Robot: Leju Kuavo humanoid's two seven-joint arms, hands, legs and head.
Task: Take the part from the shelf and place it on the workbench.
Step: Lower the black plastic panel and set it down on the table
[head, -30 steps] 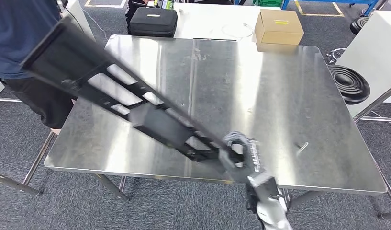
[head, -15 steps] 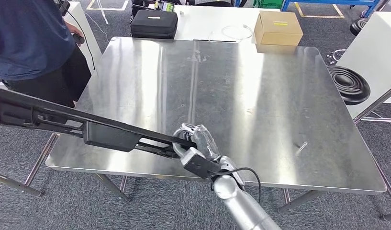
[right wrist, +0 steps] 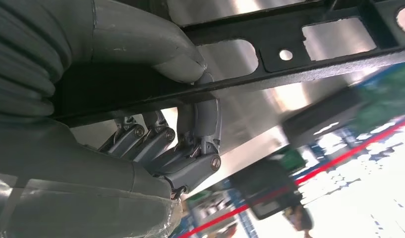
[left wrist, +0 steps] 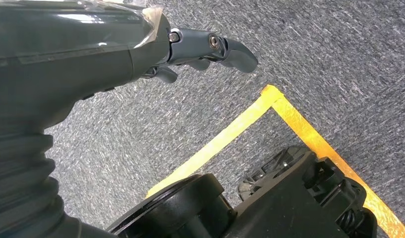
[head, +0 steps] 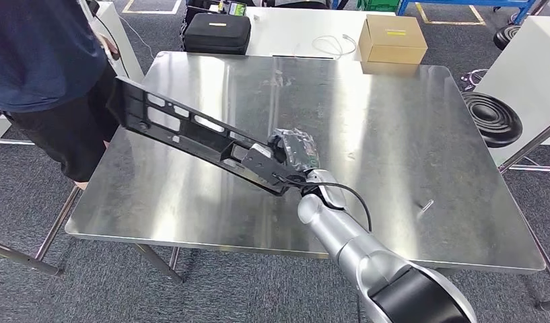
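1. The right hand (head: 293, 153) grips one end of the black slotted frame part (head: 184, 131); in the right wrist view the thumb (right wrist: 155, 59) presses on one side of a rail and the fingers (right wrist: 155, 144) curl round the other.
2. The left hand (left wrist: 205, 47) hangs over grey carpet beside the robot's body, fingers loosely curled with nothing in them, so the right hand is the one on the job.
3. From the right hand the part runs away towards the bench's (head: 393, 168) far left corner, its long axis lying diagonally over the steel top. It looks raised and tilted, not lying flat, though I cannot tell whether any part of it touches the bench.
4. My judgement: lowering it calls for bringing that long axis level, and the far end sits near the bench's left edge, just beside a standing person (head: 36, 60).
5. Count: one part, one bench, one person; beyond the bench's far edge, one black case (head: 216, 30) and one cardboard box (head: 392, 37).
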